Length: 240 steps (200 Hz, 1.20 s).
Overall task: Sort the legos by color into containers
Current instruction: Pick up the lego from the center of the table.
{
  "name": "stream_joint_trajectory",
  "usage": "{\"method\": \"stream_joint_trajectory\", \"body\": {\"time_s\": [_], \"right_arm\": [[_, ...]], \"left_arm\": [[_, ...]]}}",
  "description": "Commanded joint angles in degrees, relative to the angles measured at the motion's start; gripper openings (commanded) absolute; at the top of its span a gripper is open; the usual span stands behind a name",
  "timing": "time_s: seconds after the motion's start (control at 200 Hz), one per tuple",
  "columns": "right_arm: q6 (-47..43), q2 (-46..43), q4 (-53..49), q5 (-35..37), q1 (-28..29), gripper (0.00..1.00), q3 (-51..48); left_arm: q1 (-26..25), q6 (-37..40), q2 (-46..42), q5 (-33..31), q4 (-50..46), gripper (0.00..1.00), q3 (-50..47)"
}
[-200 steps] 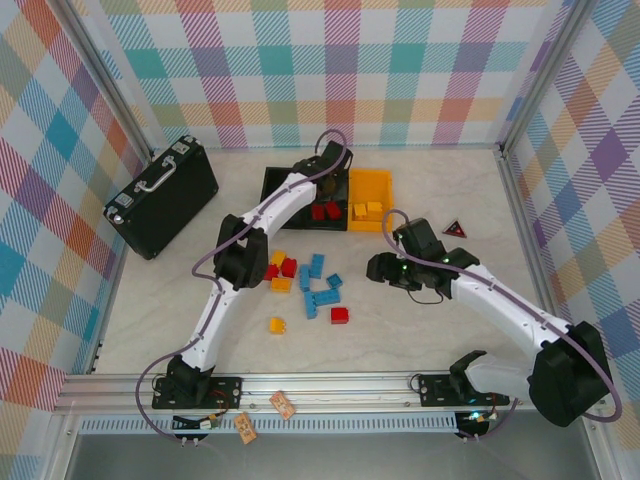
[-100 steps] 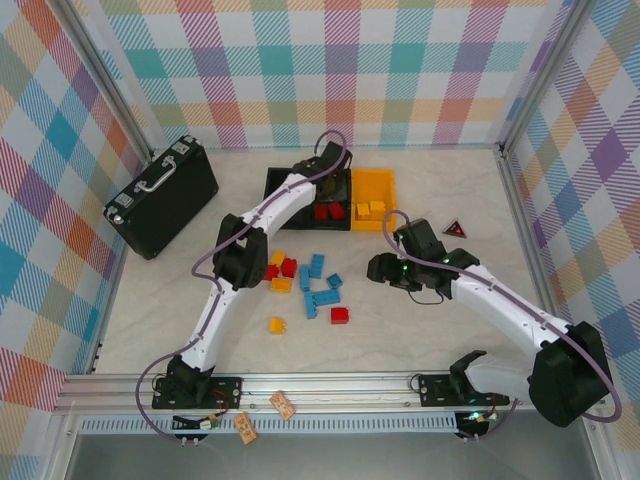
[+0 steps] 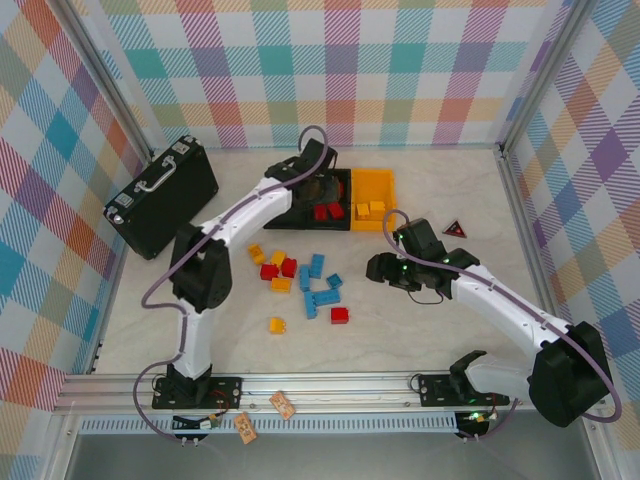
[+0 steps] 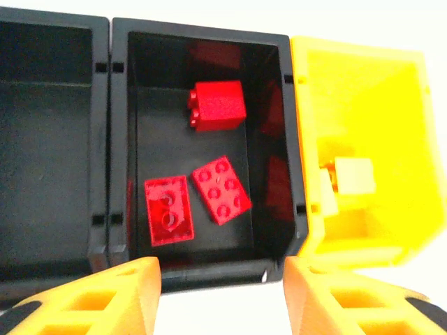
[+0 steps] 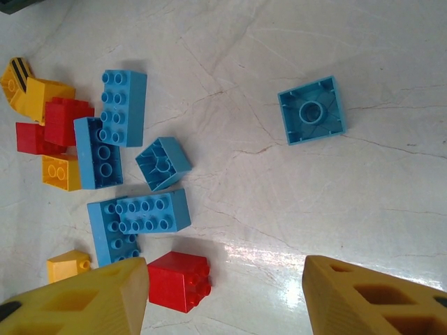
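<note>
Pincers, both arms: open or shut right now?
Left pincer: open, holding nothing.
Right pincer: open, holding nothing.

The counter (image 5: pixel 391 209) is cream with thin grey veins, and on it lie blue legos (image 5: pixel 124 107), red legos (image 5: pixel 178 280) and yellow-orange legos (image 5: pixel 59 172); the walls (image 3: pixel 330 70) wear a pastel plaid. The left bin (image 4: pixel 49 139) and middle bin (image 4: pixel 202 28) are black, the middle one holding three red bricks (image 4: pixel 218 105), and the right bin (image 4: pixel 363 91) is yellow-orange with pale yellow bricks (image 4: pixel 355 174). The briefcase (image 3: pixel 175 205) is black with a silver handle (image 3: pixel 160 180), the triangle (image 3: pixel 456 228) dark with a red centre.
</note>
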Motion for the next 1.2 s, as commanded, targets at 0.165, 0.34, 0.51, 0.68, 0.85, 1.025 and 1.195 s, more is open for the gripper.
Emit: {"method": "stream_joint_trajectory", "body": {"time_s": [0.165, 0.34, 0.51, 0.68, 0.85, 1.025, 1.195], "right_arm": [[-1.5, 1.2, 0.6, -2.6, 0.7, 0.61, 2.4], [-2.6, 3.1, 1.2, -3.9, 3.0, 0.61, 3.3], [-3.7, 5.4, 2.7, -4.6, 5.8, 0.63, 4.5], [-3.9, 7.2, 7.1, -6.6, 8.7, 0.65, 5.1], [-3.9, 10.0, 8.0, -6.6, 10.9, 0.65, 7.0], [-3.7, 10.7, 8.3, -6.5, 11.7, 0.65, 7.0], [-3.5, 10.3, 7.6, -5.7, 11.8, 0.65, 6.5]], "left_arm": [[-0.2, -0.9, -14.4, -0.1, 0.5, 0.5, -18.4], [-0.1, -0.1, -22.1, -2.0, -1.8, 0.5, -28.4], [0.2, -0.8, -28.2, -2.5, -2.5, 0.54, -36.9], [0.5, -1.3, -31.9, -2.6, -3.1, 0.54, -42.2], [1.1, -1.3, -33.2, -2.9, -3.2, 0.59, -45.7], [2.5, -1.3, -31.3, -2.6, -1.7, 0.62, -48.9], [3.5, -1.0, -28.9, -0.9, 1.1, 0.63, -50.2]]}}
